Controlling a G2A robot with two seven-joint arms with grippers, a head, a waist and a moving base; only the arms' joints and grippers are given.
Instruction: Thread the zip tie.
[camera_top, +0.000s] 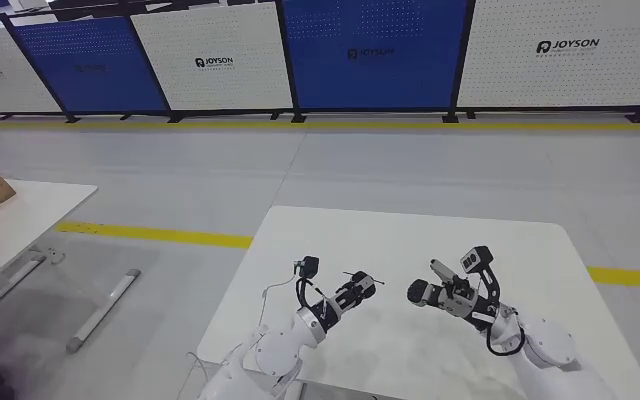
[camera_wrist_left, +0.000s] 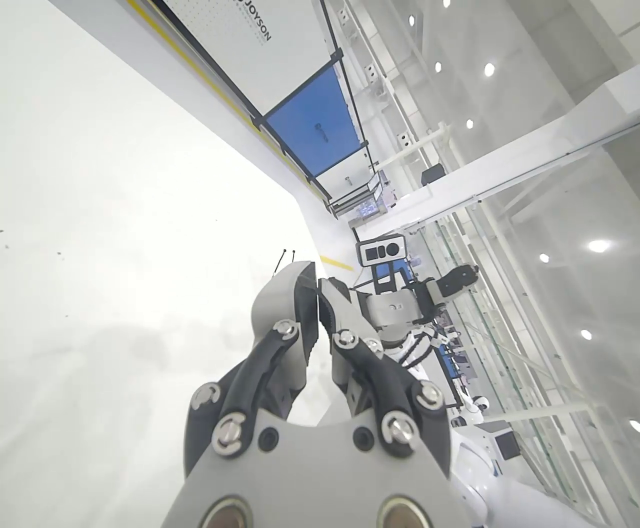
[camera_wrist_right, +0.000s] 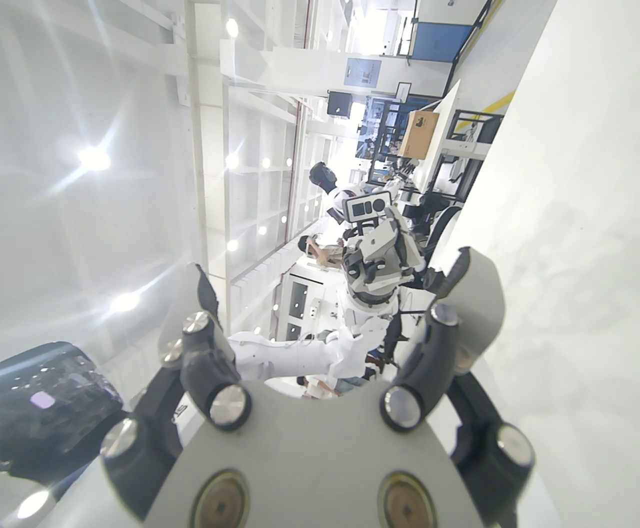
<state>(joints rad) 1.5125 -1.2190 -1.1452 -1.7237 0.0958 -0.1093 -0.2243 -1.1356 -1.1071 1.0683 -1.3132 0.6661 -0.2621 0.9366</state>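
A thin black zip tie (camera_top: 372, 280) sticks out past the fingertips of my left gripper (camera_top: 357, 288), held above the white table (camera_top: 420, 230). In the left wrist view the left gripper (camera_wrist_left: 318, 294) is shut, and two thin black strands of the zip tie (camera_wrist_left: 283, 260) with small knobbed ends poke out beside one finger. My right gripper (camera_top: 428, 281) hovers a short way to the right of the left one and faces it. In the right wrist view the right gripper (camera_wrist_right: 332, 267) is open wide, with nothing between its fingers.
The table's near left edge lies just below the left arm. Another white table (camera_top: 40, 205) stands at the far left across a floor gap. Blue and white panels (camera_top: 370, 50) line the back, and a yellow floor line (camera_top: 150, 234) runs behind the table.
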